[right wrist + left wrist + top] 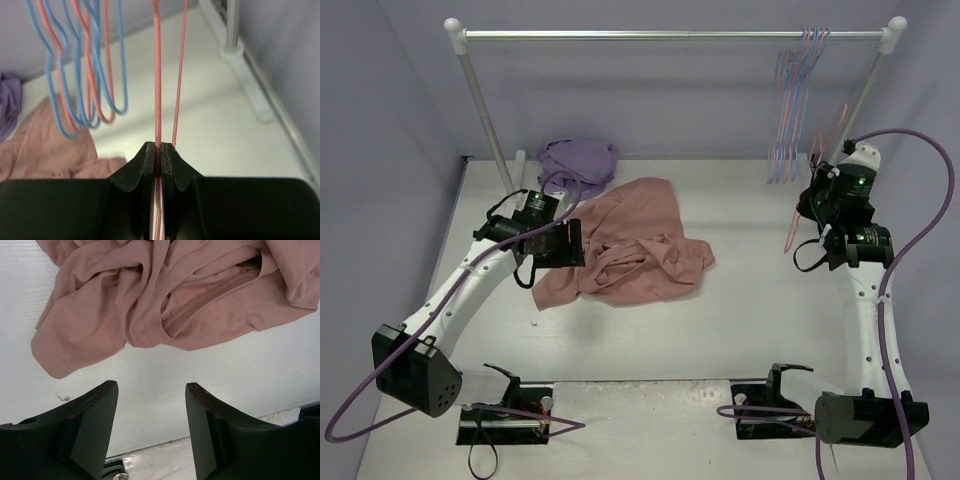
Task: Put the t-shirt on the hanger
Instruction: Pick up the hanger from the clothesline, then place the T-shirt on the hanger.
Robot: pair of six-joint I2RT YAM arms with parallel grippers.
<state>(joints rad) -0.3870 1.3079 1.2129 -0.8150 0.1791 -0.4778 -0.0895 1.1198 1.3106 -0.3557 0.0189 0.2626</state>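
Note:
The salmon-pink t-shirt (632, 245) lies crumpled on the white table left of centre. My left gripper (563, 243) hovers at its left edge. In the left wrist view the shirt (165, 300) fills the upper part, and my left gripper (151, 390) stands open over bare table just short of it, holding nothing. My right gripper (818, 212) is at the right, below the rail's hangers. It is shut on the thin pink hanger (791, 237). In the right wrist view the hanger's wire (157, 75) runs straight up from my right gripper (159, 148).
A clothes rail (670, 36) spans the back on two posts. Several blue and pink wire hangers (795, 100) hang at its right end, close to the held one (90, 75). A lavender garment (578, 162) lies behind the t-shirt. Walls close in on both sides.

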